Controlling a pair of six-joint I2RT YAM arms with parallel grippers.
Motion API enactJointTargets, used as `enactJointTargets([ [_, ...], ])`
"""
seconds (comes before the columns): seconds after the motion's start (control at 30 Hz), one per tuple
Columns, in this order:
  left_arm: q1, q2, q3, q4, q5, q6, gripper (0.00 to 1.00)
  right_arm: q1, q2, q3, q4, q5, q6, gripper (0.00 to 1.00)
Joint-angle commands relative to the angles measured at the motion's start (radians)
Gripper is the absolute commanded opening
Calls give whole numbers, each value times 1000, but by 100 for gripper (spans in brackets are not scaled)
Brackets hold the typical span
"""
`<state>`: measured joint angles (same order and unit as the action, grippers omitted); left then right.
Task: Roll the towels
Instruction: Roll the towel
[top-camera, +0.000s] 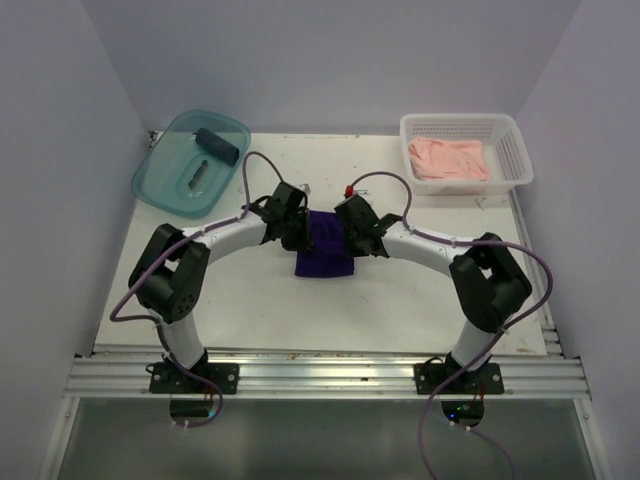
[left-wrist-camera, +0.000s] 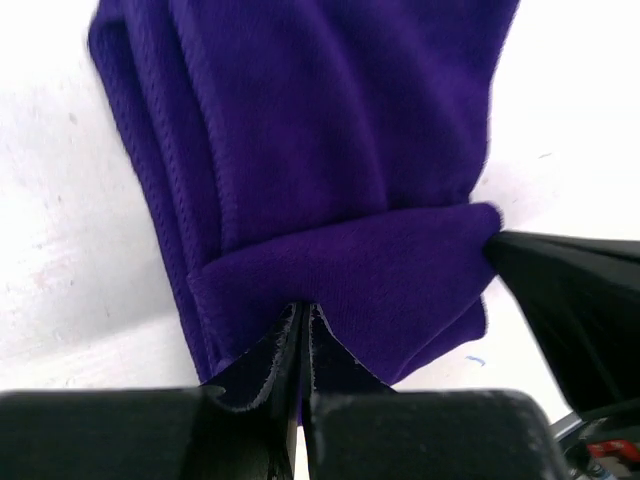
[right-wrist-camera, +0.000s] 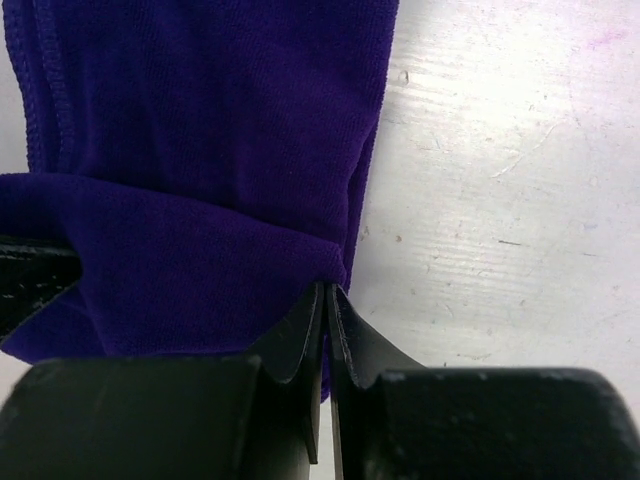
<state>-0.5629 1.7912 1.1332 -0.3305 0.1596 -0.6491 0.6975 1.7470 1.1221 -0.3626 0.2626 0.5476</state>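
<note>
The left pincer (left-wrist-camera: 300, 322) is pinched tight on the purple towel (top-camera: 325, 262), at the left end of a turned-over flap (left-wrist-camera: 350, 290); the right pincer (right-wrist-camera: 327, 298) nips the flap's right end just as tightly. The towel lies in the middle of the worktop (top-camera: 400, 310), long axis running far to near, the flap lying crosswise.

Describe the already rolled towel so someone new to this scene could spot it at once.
On the table, at its far left corner, sits a translucent teal tub. The dark slate-blue towel lies inside it, toward the far rim. Unlike the purple towel at the centre and the pink towel in the white basket, it is rolled into a short cylinder.
</note>
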Motion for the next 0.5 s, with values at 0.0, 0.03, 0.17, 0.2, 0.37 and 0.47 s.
enactJointTargets([
  [0.0,9,-10,95,4,-18,46,5,-6,-18,25,7,-19,-12,6],
  [0.03,9,-15,102,-22,-22,52,5,-4,-36,15,10,-22,-11,6],
  [0.17,6,-99,71,-33,-37,46,6,-4,-161,-36,22,-8,-9,9],
  [0.2,8,-131,54,-33,-38,40,7,-4,-185,-36,22,-5,-14,9],
  [0.37,0,-197,-30,-10,-5,-12,7,-4,-140,8,5,-23,-38,10],
  [0.47,-5,-214,-105,27,15,-50,7,-4,-78,39,20,-51,-52,9],
])
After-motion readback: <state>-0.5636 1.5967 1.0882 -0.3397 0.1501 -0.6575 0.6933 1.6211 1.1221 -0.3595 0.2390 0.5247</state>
